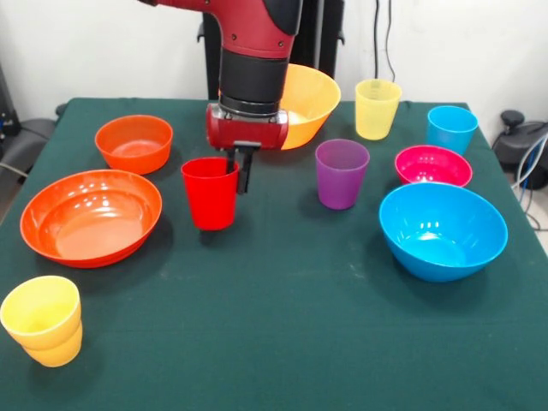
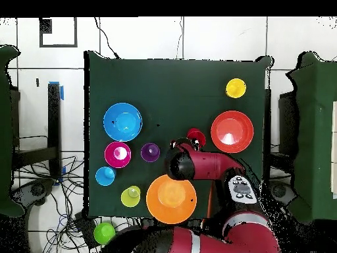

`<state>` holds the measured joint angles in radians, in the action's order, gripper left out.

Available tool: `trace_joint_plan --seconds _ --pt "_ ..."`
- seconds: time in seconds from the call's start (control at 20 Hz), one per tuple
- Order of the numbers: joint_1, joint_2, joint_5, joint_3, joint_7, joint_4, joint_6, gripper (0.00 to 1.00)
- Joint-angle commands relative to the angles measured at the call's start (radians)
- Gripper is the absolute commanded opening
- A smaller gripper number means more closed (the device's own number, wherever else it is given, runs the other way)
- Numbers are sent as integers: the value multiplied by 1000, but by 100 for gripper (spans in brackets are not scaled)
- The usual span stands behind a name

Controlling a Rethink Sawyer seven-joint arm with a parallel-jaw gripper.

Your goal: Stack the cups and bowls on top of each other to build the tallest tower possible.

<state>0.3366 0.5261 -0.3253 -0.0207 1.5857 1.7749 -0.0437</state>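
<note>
A red cup (image 1: 210,193) (image 2: 195,136) is held upright just above the green table (image 1: 282,334). My gripper (image 1: 239,169) is at its right rim, shut on the cup's wall, with one finger (image 1: 246,171) outside it. No tower stands. To the right are a purple cup (image 1: 341,174), a pale yellow cup (image 1: 377,109), a blue cup (image 1: 451,128), a magenta bowl (image 1: 432,165) and a large blue bowl (image 1: 443,229). On the left sit a small orange bowl (image 1: 133,141) and a wide orange bowl (image 1: 90,214). A large yellow-orange bowl (image 1: 312,103) is behind the arm.
A yellow cup stands at the near left corner in the front view. A green round thing (image 2: 104,232) lies off the table in the overhead view. Cables hang by the table's sides.
</note>
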Motion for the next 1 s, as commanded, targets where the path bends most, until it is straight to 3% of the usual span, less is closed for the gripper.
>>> trace_joint_plan --seconds 0.05,0.6,1.0 --pt "-19 -58 5 126 48 -145 -102 0" --pt "-111 -94 34 77 56 -273 -208 0" --pt "-117 -144 65 109 16 -396 -390 0"
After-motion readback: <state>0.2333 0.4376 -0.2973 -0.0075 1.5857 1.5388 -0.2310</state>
